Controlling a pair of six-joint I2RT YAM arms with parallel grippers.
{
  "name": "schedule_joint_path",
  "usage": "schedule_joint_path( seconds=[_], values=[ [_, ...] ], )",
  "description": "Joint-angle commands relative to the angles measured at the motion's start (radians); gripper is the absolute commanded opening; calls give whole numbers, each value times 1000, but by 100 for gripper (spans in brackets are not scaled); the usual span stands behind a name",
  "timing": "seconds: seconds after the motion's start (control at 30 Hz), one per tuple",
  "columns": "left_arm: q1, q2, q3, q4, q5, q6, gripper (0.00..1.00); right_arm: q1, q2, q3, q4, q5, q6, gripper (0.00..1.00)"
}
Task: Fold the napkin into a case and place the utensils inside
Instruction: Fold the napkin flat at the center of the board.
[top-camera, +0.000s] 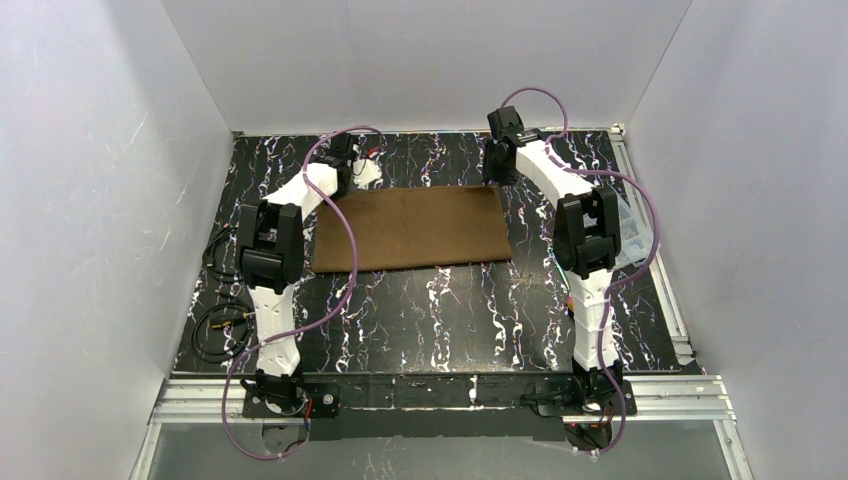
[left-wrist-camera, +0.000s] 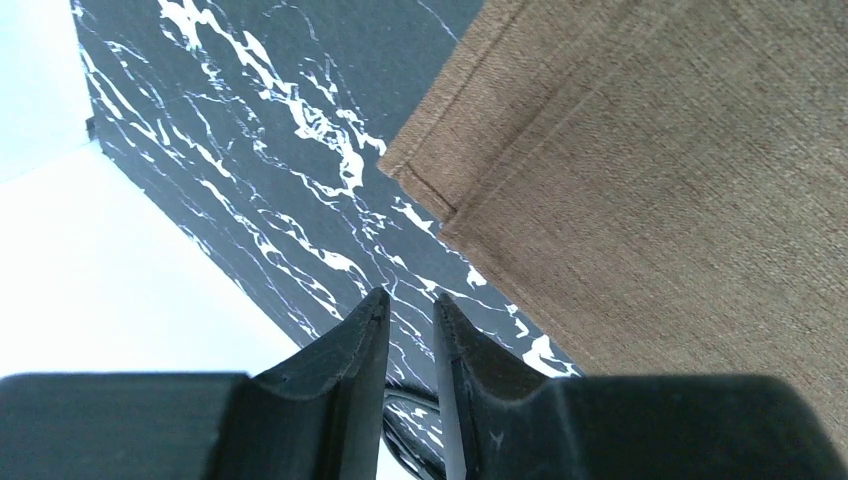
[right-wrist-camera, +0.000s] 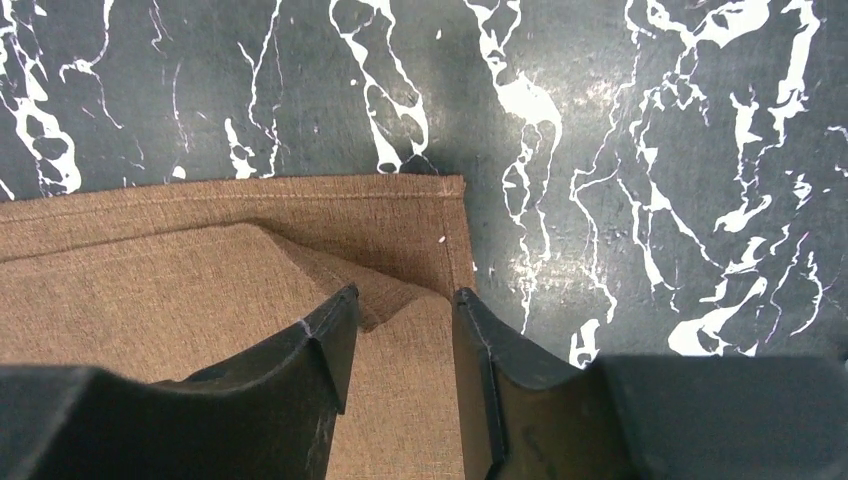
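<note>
Napkin (top-camera: 410, 228) limp, light: pinch its far corners near the worktop's (top-camera: 430, 320) far edge. Your left gripper (left-wrist-camera: 410, 297) and right gripper (right-wrist-camera: 405, 295): fingers parted, empty.

Closed in on three sides by plain white matte panel walls (top-camera: 100, 200), left, far and right, meeting in soft vertical corners. Between them a rectangular black tabletop veined with white marble streaks (top-camera: 440, 310), reaching from wall to wall. Along its near edge a silver aluminium rail frame (top-camera: 200, 400); along its right edge a second silver rail (top-camera: 680, 320). Below the near edge, a dull grey floor strip (top-camera: 400, 455). Lit evenly from above, without hard shadows.
</note>
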Motion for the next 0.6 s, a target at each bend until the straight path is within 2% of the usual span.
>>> schedule_joint_path(
  seconds=[0.0,0.2,0.3,0.43,0.57],
  values=[
    [7,-60,9,41,-28,12,22,-11,3,78,14,45,-18,48],
    [33,-79,69,-78,36,-31,22,-18,-36,64,18,104,-43,60],
    [53,-82,81,-181,130,-73,22,-27,-64,18,49,82,-65,60],
    [91,-57,85,-242,182,-125,22,-40,-88,-66,119,-59,-101,58],
    [156,4,167,-344,260,-219,22,-44,-59,-82,115,-137,-125,55]
  ],
)
